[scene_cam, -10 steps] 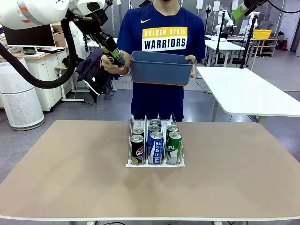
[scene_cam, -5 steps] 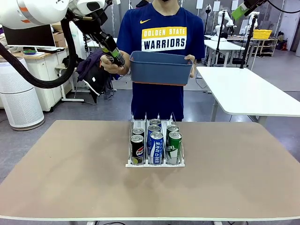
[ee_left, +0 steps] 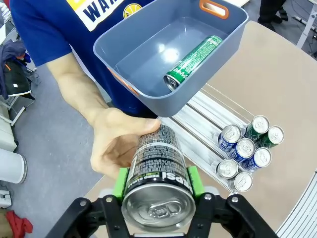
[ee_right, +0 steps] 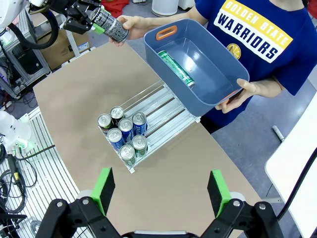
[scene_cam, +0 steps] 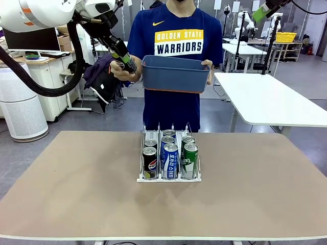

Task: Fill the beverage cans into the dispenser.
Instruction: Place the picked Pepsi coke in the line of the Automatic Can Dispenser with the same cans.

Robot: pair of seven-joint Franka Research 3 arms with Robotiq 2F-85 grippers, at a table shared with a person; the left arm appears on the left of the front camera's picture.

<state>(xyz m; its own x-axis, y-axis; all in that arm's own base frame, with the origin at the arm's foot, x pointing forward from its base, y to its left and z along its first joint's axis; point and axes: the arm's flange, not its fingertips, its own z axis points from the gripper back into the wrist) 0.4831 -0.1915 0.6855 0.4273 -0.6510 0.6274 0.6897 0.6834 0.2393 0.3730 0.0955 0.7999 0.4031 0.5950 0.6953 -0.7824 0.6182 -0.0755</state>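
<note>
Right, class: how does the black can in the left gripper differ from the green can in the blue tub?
The black can is clamped in the left gripper, a hand touching it; the green can lies loose on its side in the tub. One is black, the other green. Both are slim with silver tops.

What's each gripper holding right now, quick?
Left gripper: shut on a black Pepsi can, with the person's hand also on it.
Right gripper: open, holding nothing.
</note>
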